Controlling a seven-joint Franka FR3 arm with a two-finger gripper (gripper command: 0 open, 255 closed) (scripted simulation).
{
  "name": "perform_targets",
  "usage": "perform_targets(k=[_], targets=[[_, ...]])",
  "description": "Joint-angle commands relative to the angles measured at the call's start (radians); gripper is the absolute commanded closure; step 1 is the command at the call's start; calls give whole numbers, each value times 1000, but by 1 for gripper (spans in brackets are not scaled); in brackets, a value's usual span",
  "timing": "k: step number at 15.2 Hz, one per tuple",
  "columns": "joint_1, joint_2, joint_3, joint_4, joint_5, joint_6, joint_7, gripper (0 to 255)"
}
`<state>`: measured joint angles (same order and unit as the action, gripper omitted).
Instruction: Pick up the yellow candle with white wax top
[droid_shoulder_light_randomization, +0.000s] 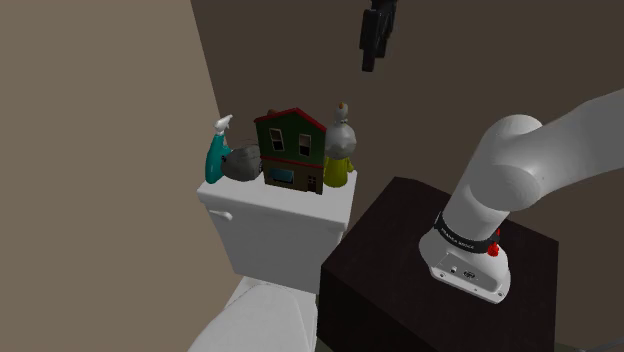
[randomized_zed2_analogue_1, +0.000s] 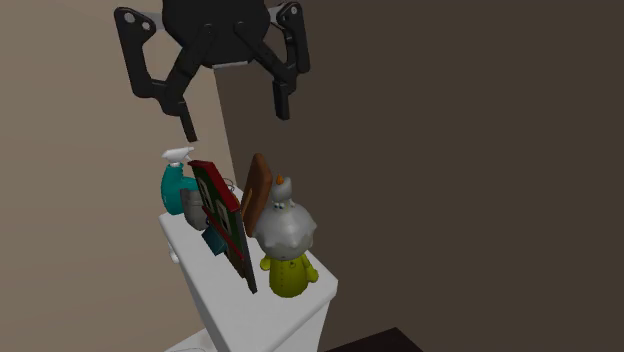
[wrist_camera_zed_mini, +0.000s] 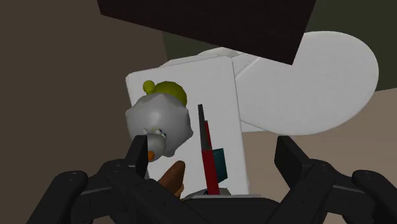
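Location type: bathroom in a home. Identifying fixture: a white toilet, its tank standing near the corner where a tan wall meets a darker brown wall, with the oval white lid in front of the tank. Household items on the tank top: a teal spray bottle and a small model house

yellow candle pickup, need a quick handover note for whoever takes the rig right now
Gripper: jaws open, empty, high above the toilet tank.
Candle: yellow body, pale grey top, upright on the tank lid at the end nearest the stand, beside the toy house. A teal spray bottle is at the far end.
Done: nothing grasped yet.
Left: descend over the candle, close, lift.
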<state>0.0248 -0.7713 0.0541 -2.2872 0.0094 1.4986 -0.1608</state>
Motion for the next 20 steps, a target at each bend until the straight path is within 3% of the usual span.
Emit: perform_targets(k=[1,13,20], targets=[[0,0,0,0,0,0,0,0],[-75,116,-119,-286,72,581,28,0],[-75,151,-127,-360,83,698,17,0]])
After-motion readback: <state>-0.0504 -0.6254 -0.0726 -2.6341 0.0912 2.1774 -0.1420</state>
